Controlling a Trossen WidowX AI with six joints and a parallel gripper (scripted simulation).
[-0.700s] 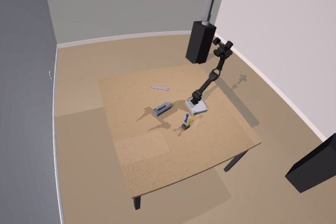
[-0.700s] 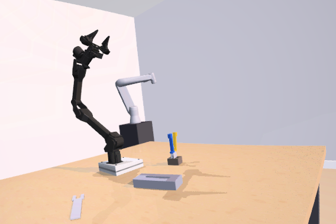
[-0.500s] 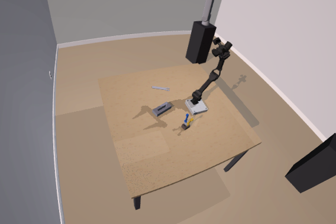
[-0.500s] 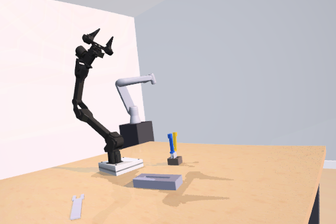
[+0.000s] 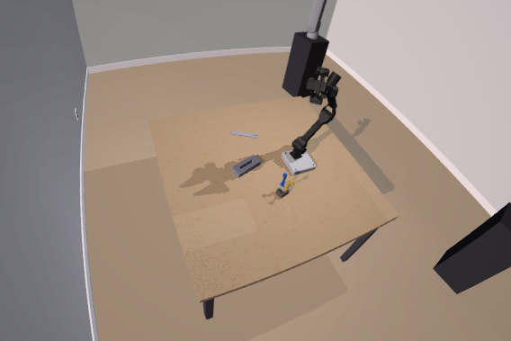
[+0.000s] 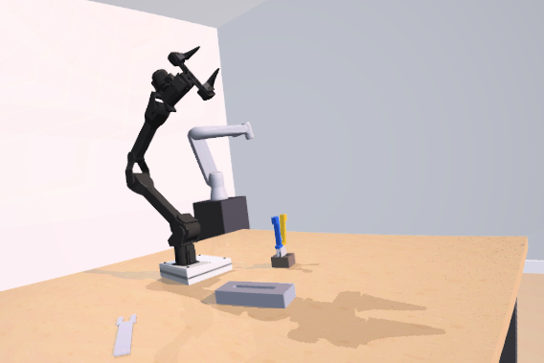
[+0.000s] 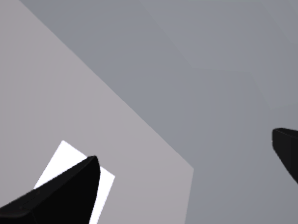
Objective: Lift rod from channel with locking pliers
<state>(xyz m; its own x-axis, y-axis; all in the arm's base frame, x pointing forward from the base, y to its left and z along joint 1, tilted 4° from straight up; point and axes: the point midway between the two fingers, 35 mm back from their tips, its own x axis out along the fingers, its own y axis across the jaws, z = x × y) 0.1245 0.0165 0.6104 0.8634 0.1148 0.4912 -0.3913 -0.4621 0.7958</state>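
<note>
From left to right in the exterior view, a flat, pale fork-ended tool (image 5: 244, 134) (image 6: 124, 337) lies on the wooden table (image 5: 315, 228) (image 6: 407, 266), well apart from the gray block. The black arm (image 5: 315, 129) (image 6: 155, 201) rises from its white base (image 5: 306, 166) (image 6: 211, 268), its claw (image 5: 318, 85) (image 6: 209, 57) (image 7: 183, 151) spread wide and empty, high above the tabletop. Behind it, a pale gray arm (image 5: 318, 9) (image 6: 215, 131) stands on a dark pedestal (image 5: 306, 61) (image 6: 235, 214) beyond the table. The gray block (image 5: 237, 170) (image 6: 254, 299), with a narrow channel (image 5: 246, 165) (image 6: 256, 286) along its top, sits near the white base, partly in the claw's shadow. Farther right, the pliers (image 5: 283, 180) (image 6: 277, 233) stand upright in a small dark holster (image 5: 282, 192) (image 6: 283, 260), blue and yellow handles uppermost. The holster hides their lower end, and the rod cannot be made out in the channel. The wrist view catches only walls, a white patch and two black fingertips, the right-hand one cut off by the frame; at far right from above, a dark box (image 5: 481, 255) is also cropped.
</note>
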